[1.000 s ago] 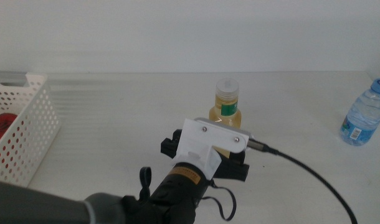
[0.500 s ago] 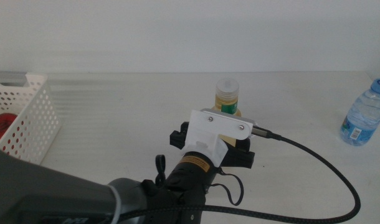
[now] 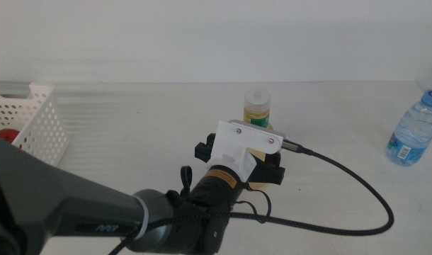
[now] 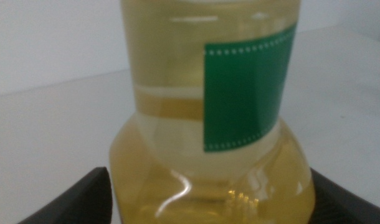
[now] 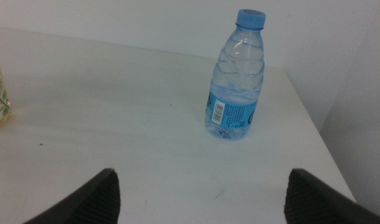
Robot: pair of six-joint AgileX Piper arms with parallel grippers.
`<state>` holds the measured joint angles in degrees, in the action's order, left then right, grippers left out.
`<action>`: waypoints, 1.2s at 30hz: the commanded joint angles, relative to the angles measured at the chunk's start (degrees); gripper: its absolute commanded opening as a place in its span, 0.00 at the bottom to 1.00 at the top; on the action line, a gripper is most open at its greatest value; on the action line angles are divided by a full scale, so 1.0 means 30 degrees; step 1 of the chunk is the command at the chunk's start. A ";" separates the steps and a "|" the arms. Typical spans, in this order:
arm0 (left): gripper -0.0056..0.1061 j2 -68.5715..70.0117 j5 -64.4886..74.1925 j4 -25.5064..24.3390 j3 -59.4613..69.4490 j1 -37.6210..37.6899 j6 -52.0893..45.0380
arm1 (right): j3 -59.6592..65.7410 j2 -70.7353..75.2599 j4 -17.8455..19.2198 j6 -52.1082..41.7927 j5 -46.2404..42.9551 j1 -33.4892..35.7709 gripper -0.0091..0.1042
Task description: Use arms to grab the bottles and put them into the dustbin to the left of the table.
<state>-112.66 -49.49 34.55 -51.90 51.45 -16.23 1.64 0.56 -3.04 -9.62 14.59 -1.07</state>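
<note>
1. The yellow-liquid bottle [image 3: 258, 117] stands upright near the middle of the table [image 3: 131, 127], long axis vertical, white cap on top and green label facing the arm

2. The left gripper [image 3: 239, 161] is at the bottle's middle. In the left wrist view the bottle [image 4: 215, 118] fills the frame, sitting squarely between the two dark jaws, which are spread to either side of its middle. Whether they already touch the plastic I cannot tell

3. Judgement: the bottle lies straight ahead of the fingers and centred, so the coming move looks like a plain closing across its width

4. The water bottle [image 3: 413, 129] stands upright near the table's right edge, well apart from the first bottle. The right wrist view shows it [image 5: 236, 78] ahead of the right gripper [image 5: 199, 193], whose jaws are part open and empty; this arm is the nearer one to it

5. The dustbin [image 3: 33, 124] sits at the table's left edge, with something red [image 3: 8, 136] inside
</note>
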 commanded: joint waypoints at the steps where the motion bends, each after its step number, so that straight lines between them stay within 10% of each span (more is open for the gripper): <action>1: 0.86 0.0761 -0.1603 -0.1181 -0.0488 -0.0485 0.1220 | -0.0146 0.0527 0.0116 -0.0242 -0.1478 -0.0087 0.70; 17: 0.80 -0.1244 -0.3892 -0.4546 -0.0488 -0.1398 0.4780 | -0.0146 0.0527 0.0116 -0.0242 -0.1478 -0.0087 0.70; 22: 0.55 -0.1654 -0.4635 -0.4822 -0.0488 -0.1421 0.4798 | -0.0146 0.0527 0.0116 -0.0242 -0.1478 -0.0087 0.70; 27: 0.00 -0.0846 -0.5427 -0.4479 -0.0023 -0.1101 0.4623 | -0.0146 0.0527 0.0116 -0.0242 -0.1478 -0.0087 0.70; 36: 0.01 0.4193 -0.2551 -0.1929 0.2163 -0.0406 0.0599 | -0.0146 0.0527 0.0116 -0.0242 -0.1478 -0.0087 0.70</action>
<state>-106.75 -50.66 29.63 -44.46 49.94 -12.77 1.64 0.56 -3.04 -9.62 14.59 -1.07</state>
